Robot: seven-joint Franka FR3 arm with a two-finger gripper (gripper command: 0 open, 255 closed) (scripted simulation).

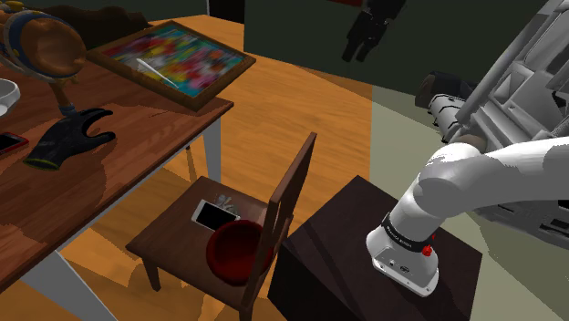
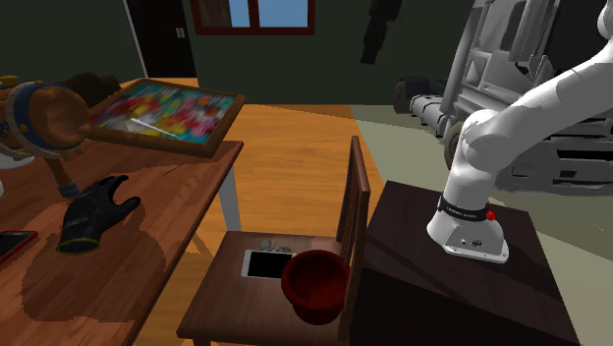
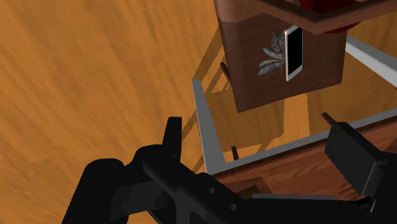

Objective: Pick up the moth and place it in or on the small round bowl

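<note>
Nothing's done yet: my gripper hangs empty, fingers apart, well short of what I take for the moth — grasp and red bowl remain.

A white phone lies flat on the seat of a wooden chair that stands beside a wooden table. On the table, a black glove lies near a brown rounded vessel, perhaps a jug. A framed colourful picture sits at the table's corner.
</note>
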